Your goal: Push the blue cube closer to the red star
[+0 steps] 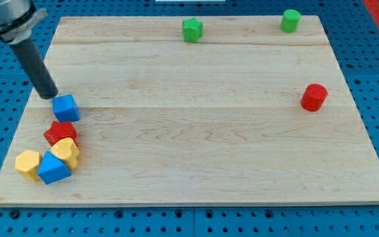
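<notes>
The blue cube (66,107) sits near the view's left edge of the wooden board (196,131). The red star (60,133) lies just below it, nearly touching. My tip (49,95) is just above and to the left of the blue cube, at its upper left corner; the dark rod rises toward the view's top left.
Below the red star sit a yellow block (66,151), a blue block (52,168) and a yellow hexagon-like block (27,163). A green star (192,29) and a green cylinder (290,20) are at the view's top. A red cylinder (314,97) stands at the right.
</notes>
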`<state>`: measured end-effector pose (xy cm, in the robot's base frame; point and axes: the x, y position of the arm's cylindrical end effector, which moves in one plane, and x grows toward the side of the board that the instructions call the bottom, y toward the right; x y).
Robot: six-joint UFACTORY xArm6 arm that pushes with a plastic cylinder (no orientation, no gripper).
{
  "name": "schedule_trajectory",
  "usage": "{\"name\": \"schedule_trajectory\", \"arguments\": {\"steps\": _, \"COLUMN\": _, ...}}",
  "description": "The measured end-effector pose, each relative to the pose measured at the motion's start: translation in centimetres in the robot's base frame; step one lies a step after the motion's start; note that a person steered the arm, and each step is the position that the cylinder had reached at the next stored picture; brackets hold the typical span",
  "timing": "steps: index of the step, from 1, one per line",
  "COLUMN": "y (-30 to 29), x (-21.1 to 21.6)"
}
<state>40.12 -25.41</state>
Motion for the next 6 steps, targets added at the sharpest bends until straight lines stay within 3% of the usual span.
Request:
{"name": "schedule_trajectory", "arguments": {"steps": 2, "y": 7.6, "x": 0.3}}
{"name": "schedule_trajectory", "arguments": {"steps": 3, "y": 8.2, "x": 1.5}}
{"name": "schedule_trajectory", "arguments": {"steps": 4, "y": 6.4, "x": 3.3}}
{"name": "schedule_trajectory", "arguments": {"steps": 6, "y": 3.2, "x": 1.9}}
